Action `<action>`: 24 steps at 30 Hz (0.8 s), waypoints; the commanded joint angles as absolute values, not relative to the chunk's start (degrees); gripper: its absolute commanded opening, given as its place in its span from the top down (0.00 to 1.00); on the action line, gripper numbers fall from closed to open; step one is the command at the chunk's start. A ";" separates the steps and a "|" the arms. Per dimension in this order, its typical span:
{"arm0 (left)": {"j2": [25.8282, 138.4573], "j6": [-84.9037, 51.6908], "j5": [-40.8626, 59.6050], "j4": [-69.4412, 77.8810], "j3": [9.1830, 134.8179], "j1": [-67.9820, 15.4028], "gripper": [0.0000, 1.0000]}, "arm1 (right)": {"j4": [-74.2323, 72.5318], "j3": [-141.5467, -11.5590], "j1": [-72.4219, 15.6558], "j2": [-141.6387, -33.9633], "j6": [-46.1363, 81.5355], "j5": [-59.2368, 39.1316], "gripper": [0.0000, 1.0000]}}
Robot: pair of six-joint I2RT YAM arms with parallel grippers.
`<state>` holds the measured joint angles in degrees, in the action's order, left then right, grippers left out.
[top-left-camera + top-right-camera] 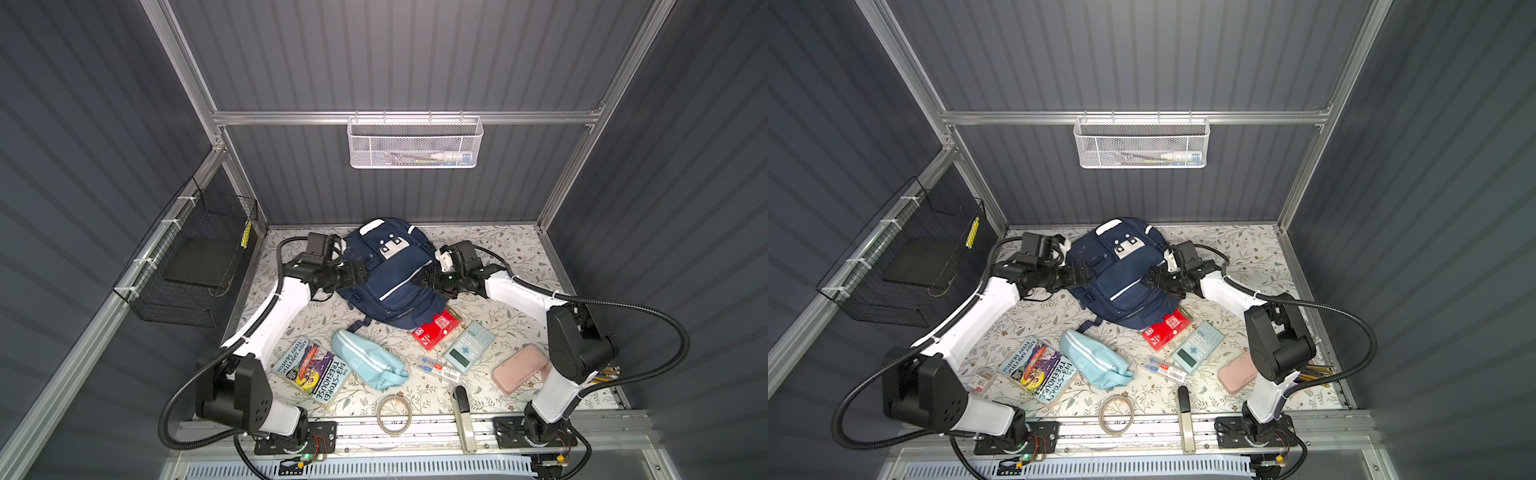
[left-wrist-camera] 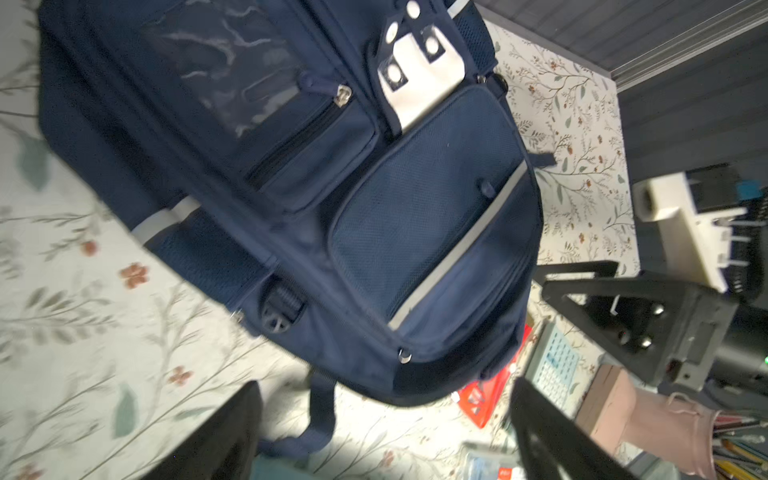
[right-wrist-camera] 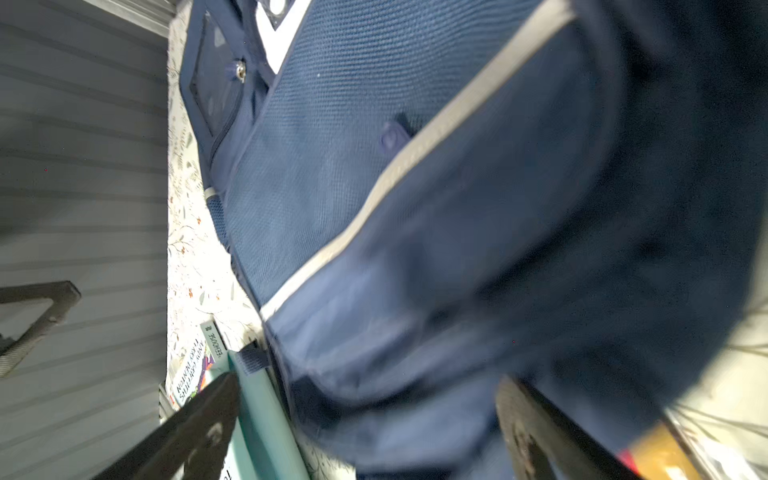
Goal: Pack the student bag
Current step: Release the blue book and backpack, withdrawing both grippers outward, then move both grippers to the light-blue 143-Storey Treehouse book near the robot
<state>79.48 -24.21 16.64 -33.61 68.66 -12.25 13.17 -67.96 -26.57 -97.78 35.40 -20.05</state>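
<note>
Left gripper (image 2: 384,388) and right gripper (image 3: 368,382) flanking the student bag (image 1: 386,282)
Both are gaping wide, gripping nothing; the bag is lying far-centre on the table (image 1: 523,245), hiding part of a red box (image 1: 436,330); blur is obscuring any contact.

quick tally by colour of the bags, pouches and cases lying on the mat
navy: 1, the student bag
light blue: 1, the zip pouch
pink: 1, the pencil case
total: 3
</note>
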 commanded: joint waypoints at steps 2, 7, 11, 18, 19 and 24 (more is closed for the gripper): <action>70.26 -26.89 20.40 -40.45 63.73 -7.56 0.00 | 24.07 -66.17 -27.88 -89.66 31.63 -13.28 0.01; 63.39 -32.03 19.84 -46.43 56.66 -7.38 0.00 | 27.18 -64.01 -36.55 -81.42 29.53 -20.15 0.01; 56.54 -38.37 9.83 -53.49 51.12 -7.38 0.05 | 19.99 -63.15 -48.91 -81.79 36.73 -27.63 0.07; 53.83 -45.12 0.55 -59.32 44.58 -7.29 0.00 | 10.02 -68.39 -63.18 -96.19 42.27 -29.68 0.18; 54.29 -45.93 -1.03 -59.74 43.54 -7.29 0.00 | 9.42 -69.98 -64.34 -98.09 41.59 -30.09 0.22; 51.64 -51.26 -2.36 -56.02 37.10 -7.21 0.02 | 10.83 -77.49 -67.21 -106.81 38.91 -33.77 0.42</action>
